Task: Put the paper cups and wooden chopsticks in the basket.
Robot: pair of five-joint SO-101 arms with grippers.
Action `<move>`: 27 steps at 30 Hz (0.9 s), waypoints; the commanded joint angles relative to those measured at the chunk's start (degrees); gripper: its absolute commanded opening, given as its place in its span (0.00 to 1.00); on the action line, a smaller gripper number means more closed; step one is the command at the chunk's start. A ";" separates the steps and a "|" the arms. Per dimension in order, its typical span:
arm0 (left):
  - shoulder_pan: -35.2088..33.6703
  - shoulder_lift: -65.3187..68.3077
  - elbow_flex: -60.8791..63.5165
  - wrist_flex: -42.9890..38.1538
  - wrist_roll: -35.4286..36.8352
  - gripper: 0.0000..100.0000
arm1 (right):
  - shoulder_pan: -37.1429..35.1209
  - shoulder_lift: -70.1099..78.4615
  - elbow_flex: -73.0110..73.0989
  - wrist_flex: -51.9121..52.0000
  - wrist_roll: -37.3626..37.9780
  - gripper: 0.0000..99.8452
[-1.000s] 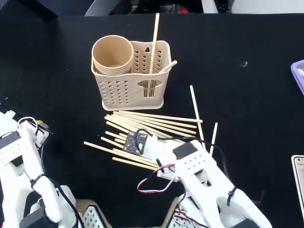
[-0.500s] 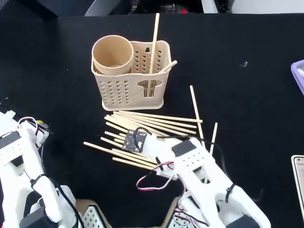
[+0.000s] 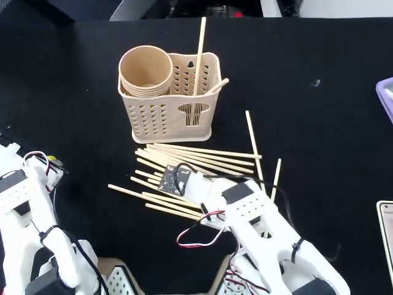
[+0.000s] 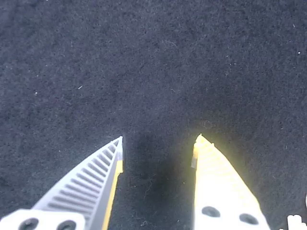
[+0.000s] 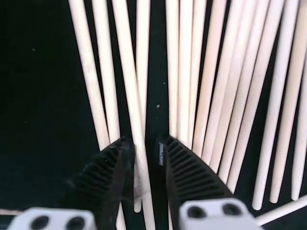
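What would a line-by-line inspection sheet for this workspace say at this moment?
Surface: black cloth, flat.
Job's things: basket upright; stacked paper cups in one compartment, standing chopsticks in the other; loose chopsticks lying on the cloth in front of it.
Clutter: purple object at the table's edge.
Grippers: left gripper open over bare cloth; right gripper narrowly open, a loose chopstick between its jaws.
Cables: wires loop from the right arm.
Surroundings: dim items beyond the far edge, unidentifiable.
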 commanded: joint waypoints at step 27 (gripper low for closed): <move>0.04 -1.41 -1.71 -0.62 -0.18 0.23 | -0.62 -28.18 -26.51 23.82 -7.56 0.01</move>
